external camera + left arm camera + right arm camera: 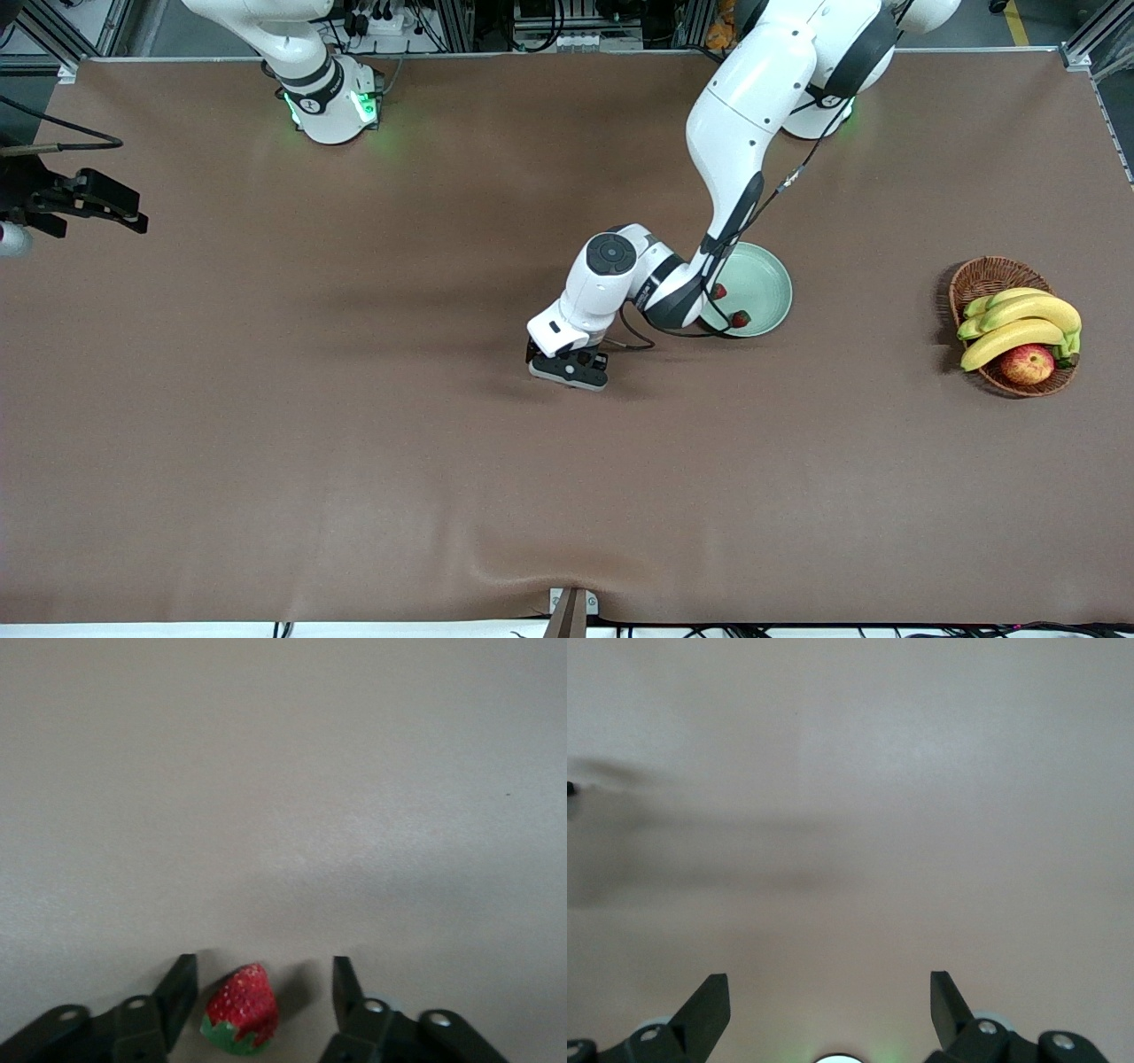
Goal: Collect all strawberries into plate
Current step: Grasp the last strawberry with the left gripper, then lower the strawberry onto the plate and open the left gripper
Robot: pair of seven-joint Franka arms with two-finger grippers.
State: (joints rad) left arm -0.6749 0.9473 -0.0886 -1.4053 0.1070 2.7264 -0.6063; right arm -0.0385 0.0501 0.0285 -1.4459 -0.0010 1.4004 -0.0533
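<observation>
Two strawberries [719, 291] lie in the plate [762, 275]. Left tool [264, 997] straddles the third strawberry [242, 1008], fingers apart, ungripped. Soft, light; pinch mid-body gently. Right tool [830, 1005] waits open, empty.

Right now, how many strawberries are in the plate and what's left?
Done: two strawberries lie in the plate. In hand: the left gripper is down at the table beside the plate, toward the right arm's end, fingers open around the third strawberry, not yet closed on it. Left: grasp it, carry it to the plate, release. The right gripper waits open over bare table.
</observation>
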